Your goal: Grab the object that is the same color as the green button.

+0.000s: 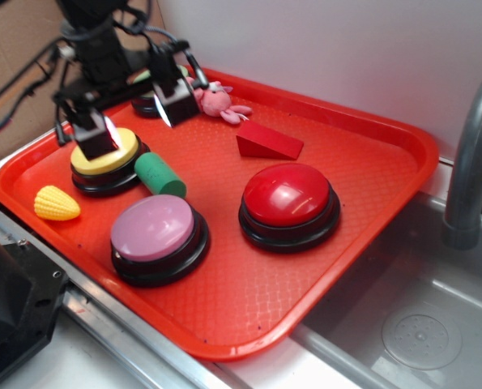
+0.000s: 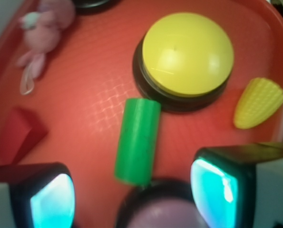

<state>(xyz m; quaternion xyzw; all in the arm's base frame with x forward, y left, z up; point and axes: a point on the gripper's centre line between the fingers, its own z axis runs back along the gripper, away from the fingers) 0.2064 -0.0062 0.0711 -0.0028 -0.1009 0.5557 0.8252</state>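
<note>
Ridged yellow plastic corn cob (image 1: 56,203): lying at the left edge of the tray, just beside the yellow button, nothing on it.
Yellow-domed push button on a black base (image 1: 104,164): sits at the tray's left, and one finger hangs right above its dome in the exterior view.
Black robot gripper (image 1: 135,118): up over the back left of the tray, clear of everything below.
Fingers (image 1: 95,134): spread wide apart, nothing between them; in the wrist view both glowing pads frame the bottom corners with open space in the middle.
Small dark-green solid cylinder block (image 1: 159,174): lying on its side on the tray, just beside the yellow button and near the pink one; in the wrist view it sits between the two pads but below them, untouched.
Pale green-domed button (image 1: 151,99): at the back of the tray, mostly hidden behind the gripper.
Pink-domed push button (image 1: 158,235): near the front edge, close to the cylinder's end.
Pink plush toy (image 1: 218,100): resting by the back rim.
Dark red wedge block (image 1: 268,141): mid-tray, well apart from the cylinder.
Red-domed push button (image 1: 289,203): right of centre, on its own.
Red plastic tray (image 1: 386,162): carries all of it.
Grey sink basin (image 1: 419,324): off to the right, with a grey faucet (image 1: 471,154).
</note>
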